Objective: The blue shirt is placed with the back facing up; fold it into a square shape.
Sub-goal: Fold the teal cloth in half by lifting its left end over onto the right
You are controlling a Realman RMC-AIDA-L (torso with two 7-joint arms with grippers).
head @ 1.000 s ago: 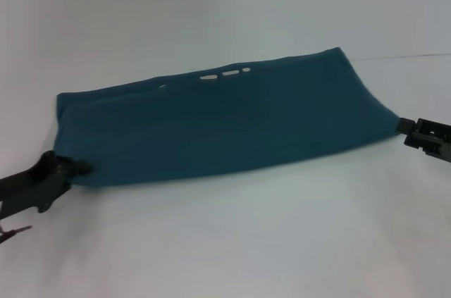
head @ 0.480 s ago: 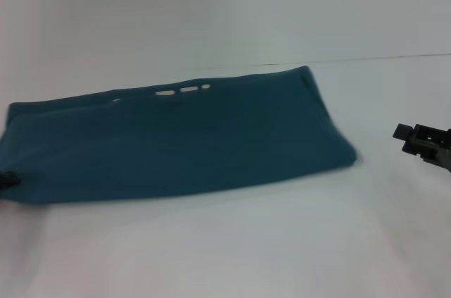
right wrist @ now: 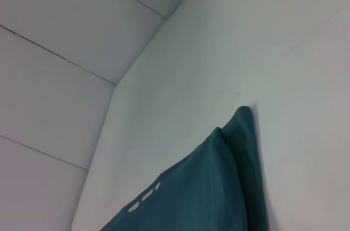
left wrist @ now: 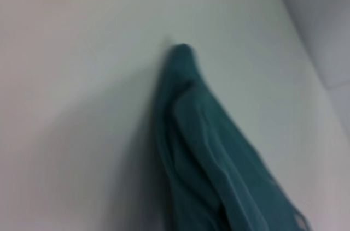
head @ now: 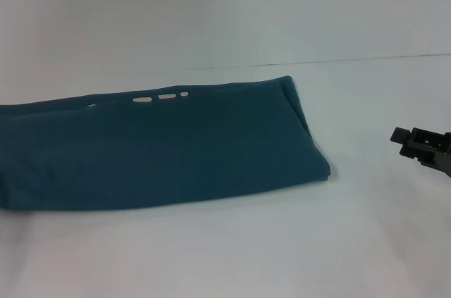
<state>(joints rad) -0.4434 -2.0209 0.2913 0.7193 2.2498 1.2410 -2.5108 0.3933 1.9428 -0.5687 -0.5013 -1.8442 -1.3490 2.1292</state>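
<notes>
The blue shirt (head: 162,150) lies on the white table (head: 232,256) as a long, flat folded band that runs off the left edge of the head view. Its right end sits near the middle right. Small gaps (head: 163,96) show along its far edge. My right gripper (head: 400,136) is at the right edge, open and empty, a clear gap to the right of the shirt's end. My left gripper is out of view. The left wrist view shows the shirt (left wrist: 202,149) bunched in ridges and running off the picture's edge. The right wrist view shows the shirt's end (right wrist: 219,182).
A thin seam (head: 366,58) crosses the table behind the shirt. Wall panels with seams (right wrist: 65,51) show beyond the table's edge in the right wrist view. White table surface lies in front of and behind the shirt.
The shirt has slid left, away from my right gripper, which let go of its corner and stayed put. My left gripper has gone out of the head view to the left.
</notes>
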